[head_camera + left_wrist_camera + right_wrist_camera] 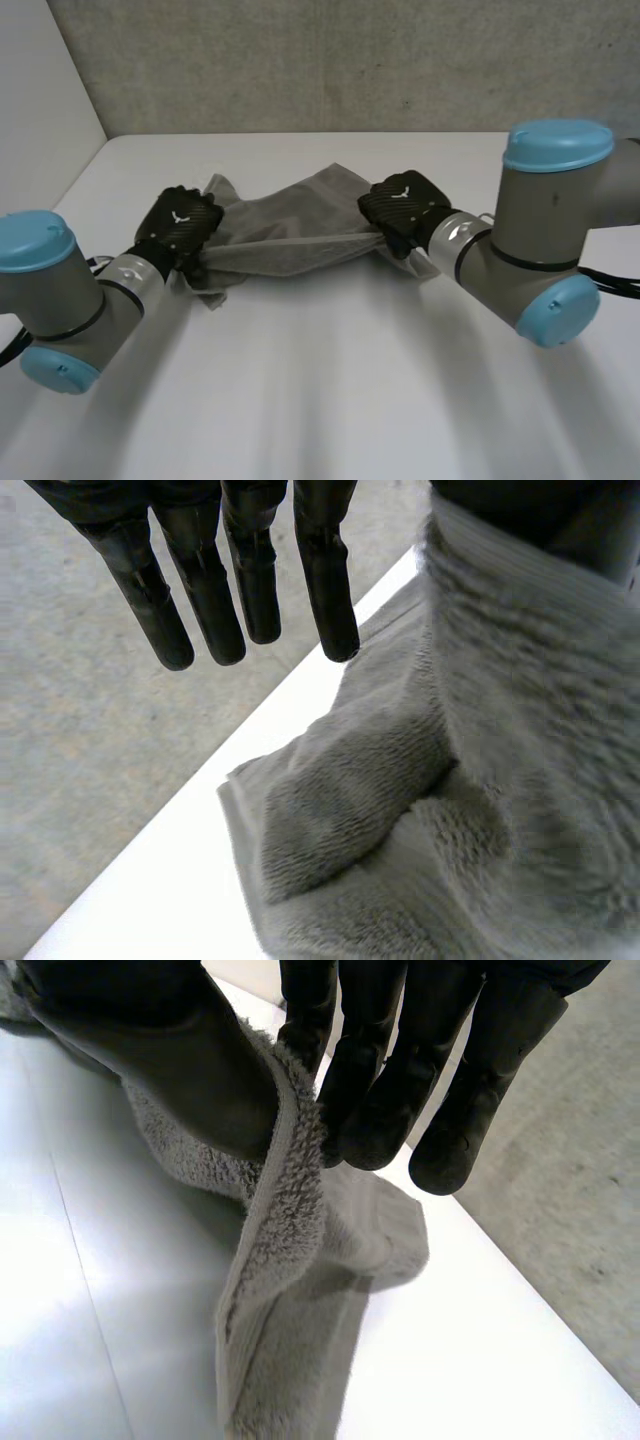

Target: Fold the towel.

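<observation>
Left hand (180, 226): fingers (325, 580) straight and clear of the cloth; the thumb side has the grey towel (290, 225) pinched at its left end. Right hand (403, 203): thumb (150, 1050) and fingertips (375, 1110) nip the towel's hem at the right end. The towel spans between my hands, its near edge taut, its far part sagging onto the white table (330, 380).

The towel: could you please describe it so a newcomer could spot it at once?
On the white table, look between the left hand and the right hand, both black. The towel is the rumpled grey terry cloth stretched from one to the other, the only soft thing there.
</observation>
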Tool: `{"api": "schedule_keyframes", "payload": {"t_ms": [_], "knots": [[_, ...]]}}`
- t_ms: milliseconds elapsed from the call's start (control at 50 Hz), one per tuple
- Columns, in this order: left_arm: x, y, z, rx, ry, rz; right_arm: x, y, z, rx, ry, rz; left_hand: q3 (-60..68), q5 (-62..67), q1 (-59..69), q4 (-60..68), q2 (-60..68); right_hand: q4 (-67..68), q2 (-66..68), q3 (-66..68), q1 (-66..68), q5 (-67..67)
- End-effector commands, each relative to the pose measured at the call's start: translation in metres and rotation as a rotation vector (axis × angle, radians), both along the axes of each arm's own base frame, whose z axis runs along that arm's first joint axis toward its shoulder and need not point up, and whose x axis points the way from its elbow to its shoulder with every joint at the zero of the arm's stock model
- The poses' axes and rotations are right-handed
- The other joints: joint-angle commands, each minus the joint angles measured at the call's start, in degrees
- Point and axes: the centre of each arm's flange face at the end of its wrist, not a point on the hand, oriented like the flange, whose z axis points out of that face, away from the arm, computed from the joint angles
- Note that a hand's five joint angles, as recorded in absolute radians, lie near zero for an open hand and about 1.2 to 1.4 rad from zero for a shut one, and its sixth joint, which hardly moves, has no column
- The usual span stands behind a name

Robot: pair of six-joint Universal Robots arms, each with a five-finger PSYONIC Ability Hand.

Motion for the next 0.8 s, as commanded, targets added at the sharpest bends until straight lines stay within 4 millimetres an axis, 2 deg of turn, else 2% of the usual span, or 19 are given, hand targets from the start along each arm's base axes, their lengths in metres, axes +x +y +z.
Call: {"api": "schedule_keyframes", "payload": {"t_ms": [20,140,320,340,360,380,400,420,440,660,800], "knots": [[0.008,0.002,0.011,-0.023,-0.001,0.078,-0.024,-0.012,0.011,0.028,-0.046,-0.123,-3.7,-1.6,-2.6,-3.6,-3.3,3.6,4.4,3.9,4.6,3.5],[0.012,0.003,0.03,-0.071,0.009,0.118,-0.037,-0.015,0.018,0.068,-0.108,-0.168,-3.9,-1.8,-2.7,-3.8,-3.5,3.6,4.4,3.9,4.6,3.5],[0.019,0.011,0.044,-0.095,0.011,0.147,-0.042,-0.004,0.018,0.074,-0.113,-0.175,-1.5,0.6,-0.4,-1.4,-1.1,3.6,4.4,3.9,4.6,3.5],[0.02,0.014,0.045,-0.095,0.01,0.147,-0.042,-0.002,0.02,0.07,-0.125,-0.176,4.0,6.1,5.1,4.1,4.4,3.6,4.4,3.9,4.6,3.5],[0.02,0.018,0.044,-0.09,0.01,0.141,-0.043,-0.001,0.021,0.07,-0.137,-0.178,21.5,23.6,22.7,21.6,21.9,3.6,4.4,3.9,4.6,3.5],[0.02,0.018,0.044,-0.09,0.01,0.141,-0.043,-0.001,0.021,0.07,-0.137,-0.179,21.7,23.8,22.8,21.8,22.1,3.6,4.4,3.9,4.6,3.5],[0.02,0.021,0.043,-0.085,0.007,0.138,-0.043,0.001,0.021,0.073,-0.145,-0.179,40.5,42.6,41.6,40.6,40.9,3.6,4.4,3.9,4.6,3.5],[0.02,0.021,0.043,-0.085,0.007,0.138,-0.044,0.002,0.021,0.077,-0.147,-0.178,40.7,42.8,41.8,40.8,41.1,3.6,4.4,3.9,4.6,3.5],[0.021,0.025,0.041,-0.075,0.005,0.133,-0.044,0.002,0.021,0.077,-0.147,-0.178,52.2,54.3,53.3,52.3,52.6,3.6,4.4,3.9,4.6,3.5],[0.021,0.04,0.02,0.027,-0.019,0.085,-0.037,0.007,0.008,0.105,-0.131,-0.164,52.3,54.4,53.4,52.4,52.7,3.6,4.4,3.9,4.6,3.5],[0.033,0.036,0.014,0.065,-0.017,0.09,-0.037,0.006,0.002,0.116,-0.121,-0.166,52.3,54.4,53.4,52.4,52.7,3.6,4.4,3.9,4.6,3.5]]}}
